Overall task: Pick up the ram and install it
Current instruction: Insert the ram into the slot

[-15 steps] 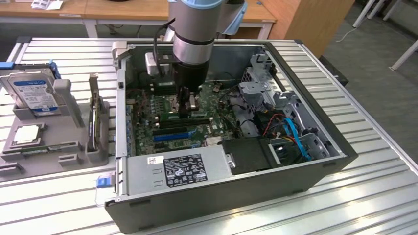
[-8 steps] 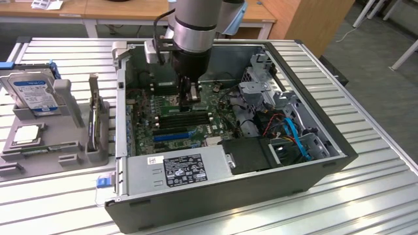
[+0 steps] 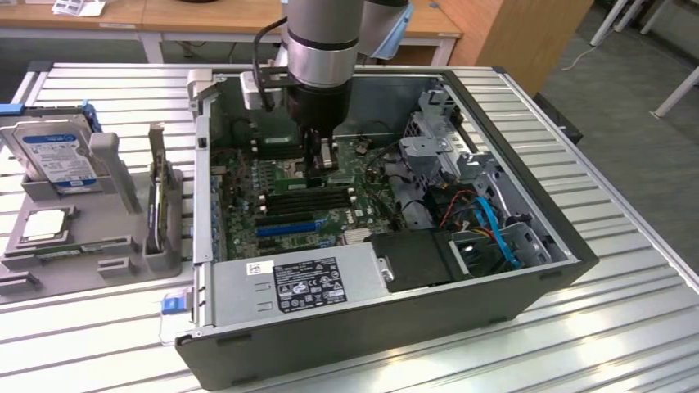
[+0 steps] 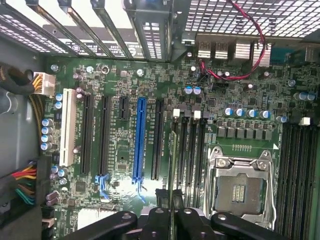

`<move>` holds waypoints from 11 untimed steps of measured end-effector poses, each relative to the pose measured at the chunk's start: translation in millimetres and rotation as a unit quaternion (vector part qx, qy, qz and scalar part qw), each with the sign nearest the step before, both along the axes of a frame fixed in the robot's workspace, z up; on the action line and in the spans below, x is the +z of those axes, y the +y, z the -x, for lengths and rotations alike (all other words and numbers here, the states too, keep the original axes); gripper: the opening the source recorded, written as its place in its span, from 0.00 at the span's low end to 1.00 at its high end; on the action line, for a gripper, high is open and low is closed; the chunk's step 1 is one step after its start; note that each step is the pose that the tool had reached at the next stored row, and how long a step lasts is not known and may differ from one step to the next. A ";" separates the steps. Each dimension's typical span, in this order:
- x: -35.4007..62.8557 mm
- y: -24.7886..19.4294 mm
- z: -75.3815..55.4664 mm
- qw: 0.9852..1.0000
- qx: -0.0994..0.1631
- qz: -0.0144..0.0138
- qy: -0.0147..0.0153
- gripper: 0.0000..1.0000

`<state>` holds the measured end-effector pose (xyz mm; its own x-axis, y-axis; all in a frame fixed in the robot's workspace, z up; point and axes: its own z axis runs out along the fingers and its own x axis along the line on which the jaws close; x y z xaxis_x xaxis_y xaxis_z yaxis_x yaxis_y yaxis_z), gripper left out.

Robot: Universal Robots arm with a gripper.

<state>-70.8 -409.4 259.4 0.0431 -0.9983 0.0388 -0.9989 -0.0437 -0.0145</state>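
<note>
My gripper (image 3: pixel 319 160) hangs inside the open computer case (image 3: pixel 525 278), low over the motherboard (image 3: pixel 245 184). In the wrist view the two black fingers (image 4: pixel 159 220) are shut on the ram (image 4: pixel 172 165), a thin green stick seen edge-on. It is held upright, in line with the black memory slots (image 4: pixel 190 150) beside the CPU socket (image 4: pixel 240 187), over the slot nearest the expansion slots. Whether the ram's lower edge touches that slot I cannot tell.
A blue expansion slot (image 4: pixel 140 140) and black ones lie beside the memory slots. The power supply (image 3: pixel 300 282) and a drive cage with cables (image 3: pixel 470 213) fill the case's near and right sides. Left of the case, grey holders carry a blue-labelled hard drive (image 3: pixel 55 155) and an upright board (image 3: pixel 162 201).
</note>
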 end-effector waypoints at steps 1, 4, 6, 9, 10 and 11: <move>0.1 0.0 0.7 1.000 0.000 0.000 0.000 0.13; 0.0 0.0 7.0 1.000 0.000 0.000 -0.010 0.13; 0.0 0.0 9.9 1.000 0.000 0.000 -0.019 0.13; 0.0 0.0 12.6 1.000 0.000 0.000 -0.027 0.13; 0.0 0.1 12.6 1.000 0.000 0.000 -0.027 0.13; 0.0 0.0 12.8 1.000 0.000 0.000 -0.027 0.13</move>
